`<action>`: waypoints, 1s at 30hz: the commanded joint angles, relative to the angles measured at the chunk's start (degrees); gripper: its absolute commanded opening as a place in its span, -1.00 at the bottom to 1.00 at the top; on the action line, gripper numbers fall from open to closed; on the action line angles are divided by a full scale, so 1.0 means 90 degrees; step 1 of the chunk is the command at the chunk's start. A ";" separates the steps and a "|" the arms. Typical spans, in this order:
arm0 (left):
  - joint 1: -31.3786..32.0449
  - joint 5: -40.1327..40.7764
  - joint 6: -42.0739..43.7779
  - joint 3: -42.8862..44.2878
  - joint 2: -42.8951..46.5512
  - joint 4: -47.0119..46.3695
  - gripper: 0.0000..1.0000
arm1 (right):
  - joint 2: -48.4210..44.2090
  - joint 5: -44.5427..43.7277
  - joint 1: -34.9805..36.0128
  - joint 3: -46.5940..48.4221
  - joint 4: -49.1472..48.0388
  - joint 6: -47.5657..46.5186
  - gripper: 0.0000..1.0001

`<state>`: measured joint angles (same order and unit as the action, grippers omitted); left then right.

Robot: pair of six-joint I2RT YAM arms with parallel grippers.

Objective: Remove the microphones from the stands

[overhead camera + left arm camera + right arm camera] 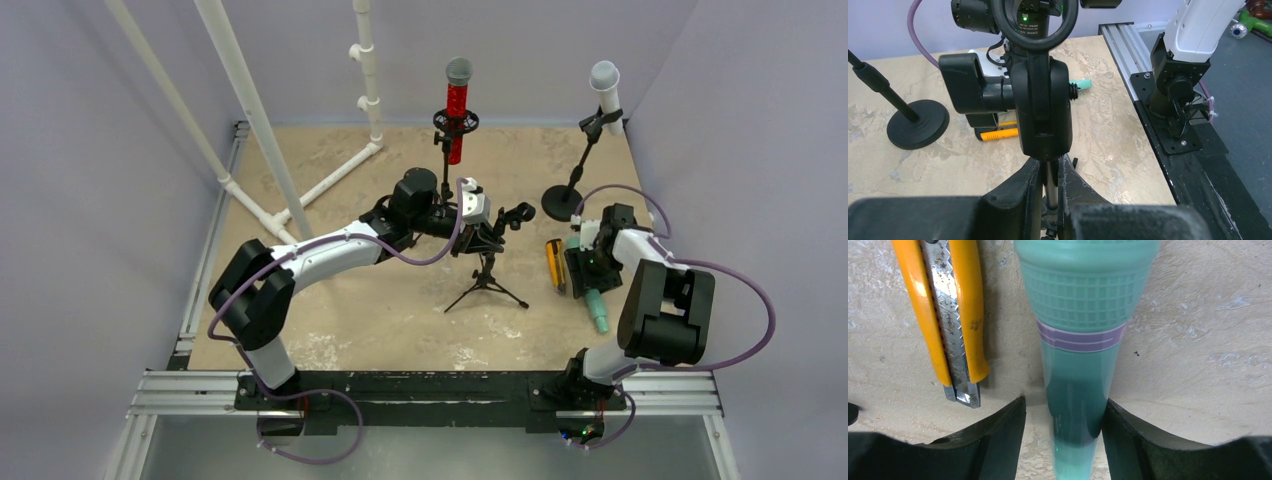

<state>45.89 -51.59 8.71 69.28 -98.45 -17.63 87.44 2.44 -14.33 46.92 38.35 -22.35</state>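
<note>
The teal microphone [1080,340] lies flat on the table [400,310], its handle between the fingers of my right gripper [1064,407]. That gripper is open, with a clear gap on the left side of the handle. From above, the teal microphone [598,310] pokes out below the right gripper [590,268]. My left gripper [1050,165] is shut on the thin pole [1050,182] of the black tripod stand [486,285]. The stand's black clip [1040,105] holds nothing.
A yellow utility knife [948,315] lies just left of the teal microphone. A red microphone [457,110] and a white one [606,85] sit in other stands at the back, the white one's on a round base [562,203]. White pipes [250,100] cross the back left.
</note>
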 commanded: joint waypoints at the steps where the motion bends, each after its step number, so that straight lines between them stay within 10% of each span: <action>1: -0.0045 0.0054 0.0427 -0.0067 0.0148 0.0415 -1.00 | 0.0098 0.0219 0.0020 -0.0108 0.0186 -0.0030 0.15; 30: -0.0046 0.0039 0.0656 -0.0118 0.0217 0.0621 -1.00 | -0.0033 0.0659 0.0011 0.0327 0.0906 -0.0292 0.21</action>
<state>45.89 -51.62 10.68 69.25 -97.54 -15.42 87.44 7.05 -14.26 47.68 44.69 -24.49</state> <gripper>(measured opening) 0.091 0.592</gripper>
